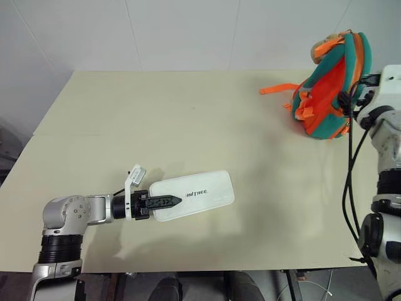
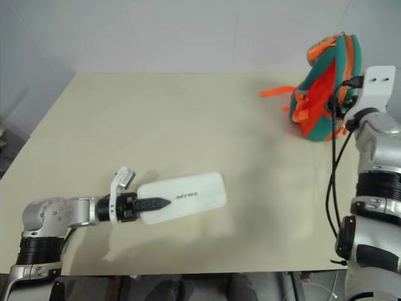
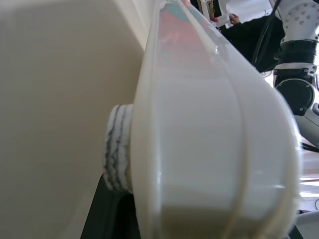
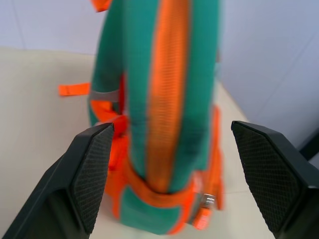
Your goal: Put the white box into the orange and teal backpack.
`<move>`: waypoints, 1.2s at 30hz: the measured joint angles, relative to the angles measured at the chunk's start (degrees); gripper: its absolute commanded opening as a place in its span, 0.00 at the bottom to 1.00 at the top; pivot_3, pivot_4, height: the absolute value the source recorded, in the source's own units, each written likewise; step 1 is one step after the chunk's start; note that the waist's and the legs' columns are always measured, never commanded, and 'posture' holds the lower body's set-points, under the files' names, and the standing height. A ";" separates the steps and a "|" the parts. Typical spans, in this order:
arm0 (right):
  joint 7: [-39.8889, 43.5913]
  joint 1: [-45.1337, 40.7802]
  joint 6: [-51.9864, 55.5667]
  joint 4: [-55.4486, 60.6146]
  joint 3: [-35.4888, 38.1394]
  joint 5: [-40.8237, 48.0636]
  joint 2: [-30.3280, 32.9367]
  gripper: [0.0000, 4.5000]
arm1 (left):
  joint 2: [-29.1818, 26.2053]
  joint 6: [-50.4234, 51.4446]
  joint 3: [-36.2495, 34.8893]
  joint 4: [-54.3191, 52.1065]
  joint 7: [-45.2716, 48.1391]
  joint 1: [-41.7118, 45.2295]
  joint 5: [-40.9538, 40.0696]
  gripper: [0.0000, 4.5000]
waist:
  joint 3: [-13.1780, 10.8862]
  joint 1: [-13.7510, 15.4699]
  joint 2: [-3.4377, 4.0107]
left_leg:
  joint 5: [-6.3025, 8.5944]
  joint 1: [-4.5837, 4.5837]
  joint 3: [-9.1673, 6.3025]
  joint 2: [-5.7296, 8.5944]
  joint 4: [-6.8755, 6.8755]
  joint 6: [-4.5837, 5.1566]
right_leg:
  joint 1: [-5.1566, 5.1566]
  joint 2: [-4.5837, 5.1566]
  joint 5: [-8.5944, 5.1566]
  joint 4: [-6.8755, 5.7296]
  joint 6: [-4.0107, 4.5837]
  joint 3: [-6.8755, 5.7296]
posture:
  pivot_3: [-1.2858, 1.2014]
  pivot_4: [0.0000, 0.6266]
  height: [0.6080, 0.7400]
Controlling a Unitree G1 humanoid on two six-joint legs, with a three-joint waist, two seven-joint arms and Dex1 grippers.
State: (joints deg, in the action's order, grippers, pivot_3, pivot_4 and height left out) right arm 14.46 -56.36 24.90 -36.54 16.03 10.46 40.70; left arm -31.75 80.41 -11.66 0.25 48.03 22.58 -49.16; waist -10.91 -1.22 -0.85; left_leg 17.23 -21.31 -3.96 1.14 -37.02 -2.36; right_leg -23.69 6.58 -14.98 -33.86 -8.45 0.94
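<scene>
The white box [image 1: 199, 193] is a flat glossy case with dark lettering over the near left of the table. My left gripper [image 1: 165, 202] is shut on its near end, one black finger lying across the top. In the left wrist view the box's rounded edge [image 3: 209, 149] has a ribbed pad [image 3: 117, 149] pressed against it. The orange and teal backpack [image 1: 331, 88] stands upright at the far right of the table, its orange panel turned toward the table's middle. My right gripper [image 4: 172, 127] is open and level, right in front of the backpack [image 4: 167, 99], one finger to each side and neither touching it.
The beige table [image 1: 188, 119] ends at a white wall behind and at a near edge just past the box. An orange strap [image 1: 278, 89] from the backpack lies flat on the table. Black cables [image 1: 348, 163] hang along my right arm at the table's right edge.
</scene>
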 measured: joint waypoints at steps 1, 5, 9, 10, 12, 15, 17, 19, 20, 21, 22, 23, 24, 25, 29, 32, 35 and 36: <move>-0.01 -0.82 -0.61 -1.84 0.00 -0.10 -0.72 1.00 | -0.01 -0.14 -0.29 -0.14 -0.04 -0.46 -0.16 0.28 | 0.00 -0.21 0.00 | 0.00 -0.01 0.00 0.00 0.01 0.00 | 0.00 0.00 0.00 0.02 -0.01 0.00 | 0.52 0.24 1.00; -0.05 -2.19 -3.19 -6.97 -0.03 -0.44 -1.38 1.00 | -0.01 -0.32 -0.64 -0.30 -0.47 -0.63 -0.42 0.28 | 0.00 -0.37 0.00 | 0.00 -0.02 0.01 0.00 0.01 0.00 | 0.00 0.00 0.01 0.03 -0.02 0.01 | 0.52 0.24 1.00; -1.67 -5.45 -9.32 -16.33 -0.45 -2.59 -1.54 1.00 | -0.01 -0.62 -0.94 -0.30 -1.01 -0.65 -0.56 0.28 | 0.00 -0.49 0.00 | 0.00 0.01 0.03 0.01 -0.01 0.00 | 0.01 -0.01 0.02 0.02 -0.03 0.04 | 0.52 0.24 1.00; -2.02 -6.15 -11.00 -18.82 -0.79 -3.13 -1.60 1.00 | 0.00 -0.69 -0.99 -0.30 -1.10 -0.65 -0.59 0.28 | 0.00 -0.53 0.00 | 0.00 0.02 0.03 0.01 -0.01 0.00 | 0.01 -0.02 0.02 0.01 -0.03 0.05 | 0.52 0.24 1.00; -2.51 -7.23 -13.87 -22.93 -1.43 -4.21 -2.01 1.00 | 0.07 -0.91 -1.08 -0.31 -1.45 -0.65 -0.76 0.28 | 0.00 -0.58 0.00 | 0.00 0.03 0.04 0.01 -0.01 0.00 | 0.01 -0.02 0.02 0.00 -0.03 0.06 | 0.52 0.24 1.00; -2.93 -8.78 -17.27 -27.83 -2.11 -5.29 -3.15 1.00 | 0.37 -1.14 -1.14 -0.32 -2.13 -0.64 -1.17 0.28 | 0.00 -0.73 0.00 | -0.01 0.03 0.08 0.00 0.00 -0.01 | 0.01 -0.03 0.03 0.00 -0.04 0.10 | 0.52 0.24 1.00; -3.04 -9.77 -18.68 -29.94 -2.08 -5.31 -3.57 1.00 | 0.40 -1.20 -1.14 -0.32 -2.26 -0.64 -1.29 0.28 | 0.00 -0.74 0.00 | -0.01 0.03 0.08 0.01 0.00 -0.02 | 0.01 -0.02 0.03 0.01 -0.05 0.10 | 0.52 0.24 1.00; -3.16 -10.92 -20.15 -31.75 -2.04 -5.31 -4.22 1.00 | 0.43 -1.53 -1.15 -0.31 -2.43 -0.64 -1.32 0.28 | 0.00 -0.85 0.00 | -0.01 0.03 0.09 0.00 0.00 -0.03 | 0.01 -0.03 0.03 0.01 -0.05 0.11 | 0.52 0.24 1.00; -3.20 -11.21 -20.89 -32.35 -2.03 -5.31 -4.64 1.00 | 0.45 -1.68 -1.15 -0.31 -2.53 -0.64 -1.35 0.28 | 0.00 -0.91 0.00 | -0.01 0.04 0.09 0.00 -0.01 -0.03 | 0.01 -0.03 0.03 0.01 -0.06 0.11 | 0.52 0.24 1.00; -3.26 -11.39 -21.26 -32.76 -2.03 -5.31 -4.91 1.00 | 0.45 -1.76 -1.15 -0.31 -2.59 -0.64 -1.38 0.28 | 0.00 -0.94 0.00 | -0.02 0.03 0.09 0.00 0.00 -0.03 | 0.01 -0.03 0.03 0.01 -0.06 0.11 | 0.52 0.24 1.00; -3.31 -11.73 -22.11 -33.66 -2.04 -5.31 -5.21 0.92 | 0.46 -1.91 -1.15 -0.31 -2.69 -0.64 -1.41 0.28 | 0.00 -0.96 0.00 | -0.02 0.04 0.09 0.00 -0.01 -0.04 | 0.01 -0.03 0.03 0.00 -0.06 0.11 | 0.52 0.24 1.00; -3.44 -11.86 -22.87 -34.20 -2.08 -5.49 -5.35 0.85 | 0.48 -2.06 -1.15 -0.31 -2.77 -0.64 -1.44 0.28 | 0.00 -0.96 0.00 | -0.02 0.03 0.09 0.00 -0.01 -0.04 | 0.01 -0.03 0.03 0.00 -0.06 0.11 | 0.52 0.24 1.00; -3.51 -11.92 -23.47 -34.62 -2.12 -5.85 -5.36 0.79 | 0.48 -2.15 -1.15 -0.31 -2.83 -0.64 -1.46 0.28 | 0.00 -0.95 0.00 | -0.02 0.04 0.09 0.00 -0.01 -0.04 | 0.01 -0.03 0.03 0.00 -0.06 0.11 | 0.52 0.24 1.00; -3.56 -11.93 -23.95 -34.90 -2.19 -6.08 -5.36 0.74 | 0.48 -2.22 -1.15 -0.31 -2.88 -0.64 -1.50 0.28 | 0.00 -0.96 0.00 | -0.02 0.03 0.09 0.00 -0.01 -0.04 | 0.01 -0.03 0.03 0.00 -0.06 0.11 | 0.52 0.24 1.00; -4.15 -11.93 -26.17 -36.20 -2.82 -7.71 -5.57 0.43 | 0.48 -2.82 -1.15 -0.31 -3.12 -0.64 -1.57 0.28 | 0.00 -1.09 0.00 | -0.02 0.04 0.09 0.00 -0.01 -0.04 | 0.01 -0.03 0.03 0.00 -0.06 0.12 | 0.52 0.24 1.00; -4.42 -11.74 -27.20 -36.64 -3.36 -8.43 -5.73 0.25 | 0.48 -3.26 -1.15 -0.31 -3.31 -0.66 -1.65 0.28 | 0.00 -1.15 0.00 | -0.02 0.03 0.09 0.00 0.00 -0.04 | 0.01 -0.03 0.03 0.01 -0.06 0.12 | 0.52 0.24 1.00; -4.28 -11.52 -27.64 -36.71 -3.34 -8.55 -5.74 0.15 | 0.48 -3.68 -1.15 -0.27 -3.46 -0.66 -1.67 0.28 | 0.00 -1.17 0.00 | -0.02 0.03 0.09 0.00 0.00 -0.05 | 0.01 -0.03 0.04 0.01 -0.06 0.12 | 0.52 0.24 1.00; -3.79 -11.51 -27.64 -36.71 -3.25 -8.48 -5.77 0.15 | 0.48 -3.81 -1.15 -0.23 -3.49 -0.66 -1.67 0.28 | 0.00 -1.20 0.00 | -0.02 0.04 0.09 0.00 0.00 -0.05 | 0.01 -0.03 0.04 0.01 -0.07 0.12 | 0.52 0.24 1.00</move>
State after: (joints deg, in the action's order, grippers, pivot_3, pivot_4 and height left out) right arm 10.67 -67.88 -2.74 -73.25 12.77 1.98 34.93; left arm -31.27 76.60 -12.81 0.01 44.54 21.92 -50.83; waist -10.92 -2.42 -0.85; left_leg 17.21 -21.27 -3.87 1.14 -37.02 -2.40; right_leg -23.68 6.55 -14.94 -33.86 -8.51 1.06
